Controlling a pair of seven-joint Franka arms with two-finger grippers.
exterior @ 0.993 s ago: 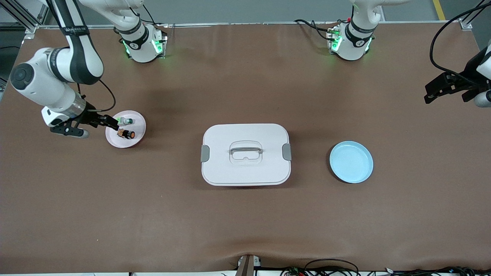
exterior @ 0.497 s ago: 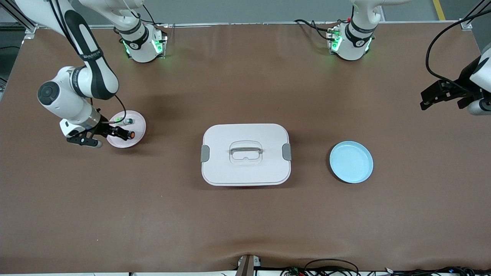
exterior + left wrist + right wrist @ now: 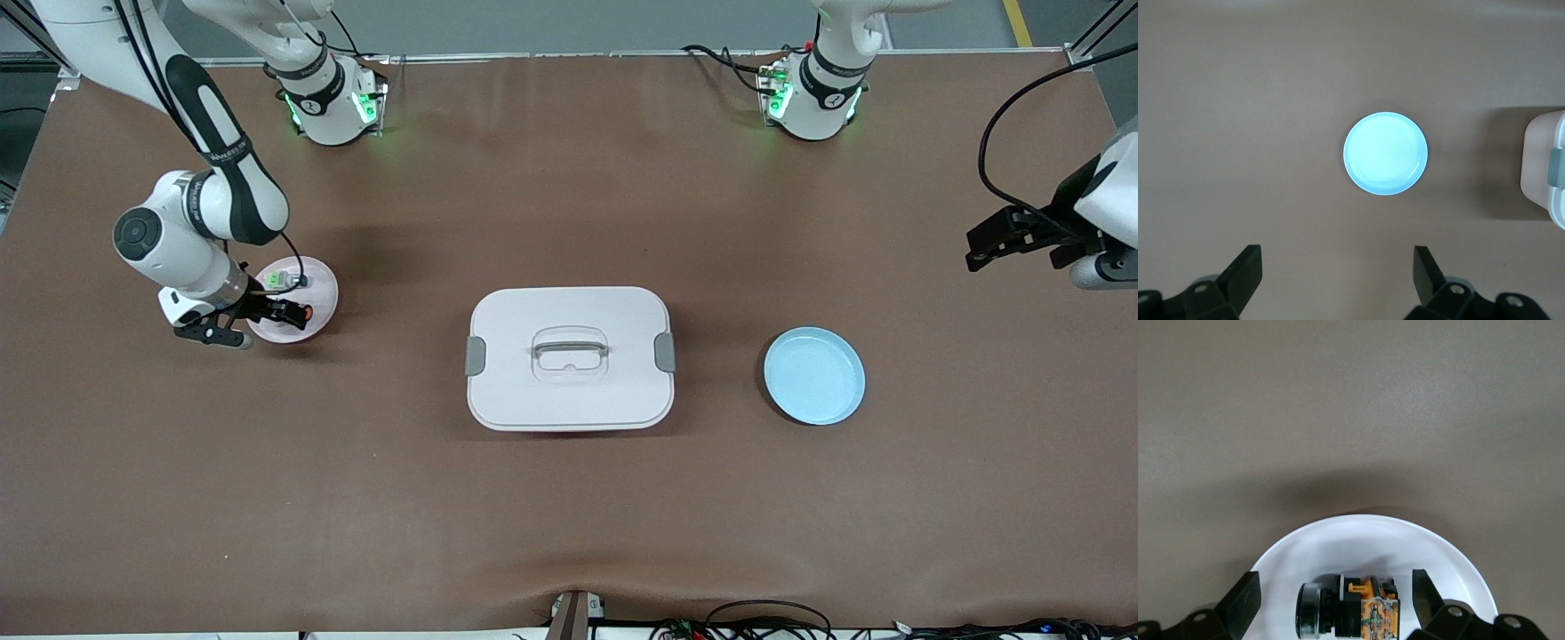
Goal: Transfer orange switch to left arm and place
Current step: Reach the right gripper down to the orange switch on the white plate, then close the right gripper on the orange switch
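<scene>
The orange switch (image 3: 302,313) lies on its side on a small pink plate (image 3: 322,289) toward the right arm's end of the table. My right gripper (image 3: 286,313) is low over that plate, open, with one finger on each side of the switch (image 3: 1348,611); the fingers (image 3: 1245,600) are not touching it. The white lidded box (image 3: 569,357) stands in the middle of the table. My left gripper (image 3: 985,245) hangs open and empty over the table's end by the left arm; its wrist view shows the box's edge (image 3: 1543,170).
A green-and-white switch (image 3: 286,281) lies on the same pink plate, just farther from the front camera than the orange one. A light blue plate (image 3: 813,375) lies empty between the box and the left arm's end, and also shows in the left wrist view (image 3: 1385,153).
My right gripper has moved in over the pink plate and come down around the orange switch. My left gripper has drifted slightly toward the blue plate.
</scene>
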